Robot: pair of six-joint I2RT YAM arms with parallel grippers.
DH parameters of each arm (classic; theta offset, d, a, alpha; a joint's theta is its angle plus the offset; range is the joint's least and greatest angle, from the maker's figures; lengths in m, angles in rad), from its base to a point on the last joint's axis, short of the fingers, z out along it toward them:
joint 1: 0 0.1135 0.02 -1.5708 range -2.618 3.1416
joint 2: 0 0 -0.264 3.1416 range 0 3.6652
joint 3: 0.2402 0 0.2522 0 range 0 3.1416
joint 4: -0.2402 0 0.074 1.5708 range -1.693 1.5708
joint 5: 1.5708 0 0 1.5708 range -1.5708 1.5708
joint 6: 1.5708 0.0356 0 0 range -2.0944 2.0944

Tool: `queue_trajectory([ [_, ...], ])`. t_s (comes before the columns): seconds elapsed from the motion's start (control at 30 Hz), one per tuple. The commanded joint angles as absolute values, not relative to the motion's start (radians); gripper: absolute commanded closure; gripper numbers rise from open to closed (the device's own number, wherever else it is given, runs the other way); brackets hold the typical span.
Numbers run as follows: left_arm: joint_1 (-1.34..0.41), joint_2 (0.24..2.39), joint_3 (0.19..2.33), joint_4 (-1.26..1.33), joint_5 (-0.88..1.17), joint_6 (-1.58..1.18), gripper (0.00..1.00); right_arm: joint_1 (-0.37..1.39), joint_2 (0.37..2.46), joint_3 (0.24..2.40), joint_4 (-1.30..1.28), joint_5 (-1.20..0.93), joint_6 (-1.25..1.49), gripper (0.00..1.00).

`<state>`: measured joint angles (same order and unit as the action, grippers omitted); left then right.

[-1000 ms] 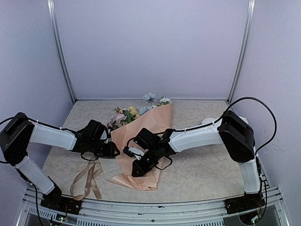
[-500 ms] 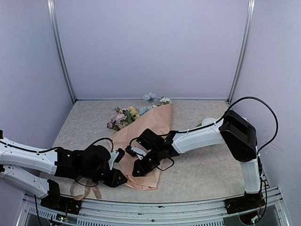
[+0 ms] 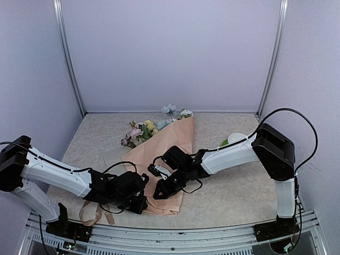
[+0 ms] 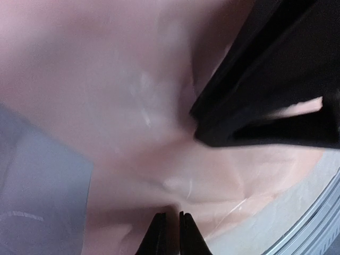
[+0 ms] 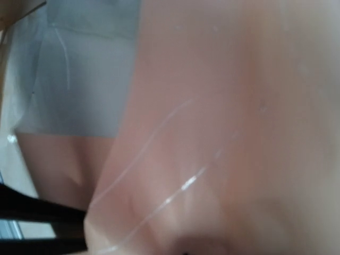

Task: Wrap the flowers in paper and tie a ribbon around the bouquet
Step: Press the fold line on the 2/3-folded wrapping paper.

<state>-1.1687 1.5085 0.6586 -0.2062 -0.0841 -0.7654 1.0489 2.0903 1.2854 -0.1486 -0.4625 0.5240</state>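
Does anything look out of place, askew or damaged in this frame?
Only mildly. The flowers spill leftward past the rim of the paper instead of sitting centred in it. The paper's near end looks creased and loosely wrapped. The ribbon lies in a loose tangle at the near left, not tied around anything.

Back wall [image 3: 170, 53]: plain pale lilac panel, upper centre.
Side walls [image 3: 32, 79]: same lilac, at the left and right edges.
Posts [image 3: 69, 58]: slim metal, slanting at the back corners.
Table top [image 3: 212, 125]: beige, speckled, centre.
Front rail [image 3: 186, 234]: metal, along the bottom.
Light: soft, even.
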Motion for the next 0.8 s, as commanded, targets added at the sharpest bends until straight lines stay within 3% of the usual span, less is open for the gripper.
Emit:
queue_trajectory([
  [0.0,-1.224,1.452,0.532,-0.293,-0.07,-0.944,0.89,1.047,2.109,1.251,-0.249,-0.407,0.533,0.88],
  [0.37,-1.183,1.204,0.411,-0.529,-0.154,-1.131,0.83,1.06,2.105,1.246,-0.245,-0.382,0.502,0.87],
  [0.47,-1.174,1.167,0.436,-0.54,-0.154,-1.147,0.69,1.062,2.103,1.245,-0.247,-0.376,0.491,0.87],
  [0.63,-1.137,1.103,0.403,-0.327,-0.07,-1.156,0.33,1.063,2.097,1.236,-0.244,-0.376,0.475,0.87],
  [0.77,-1.11,1.036,0.293,-0.083,-0.034,-1.268,0.28,1.063,2.098,1.239,-0.247,-0.376,0.466,0.87],
])
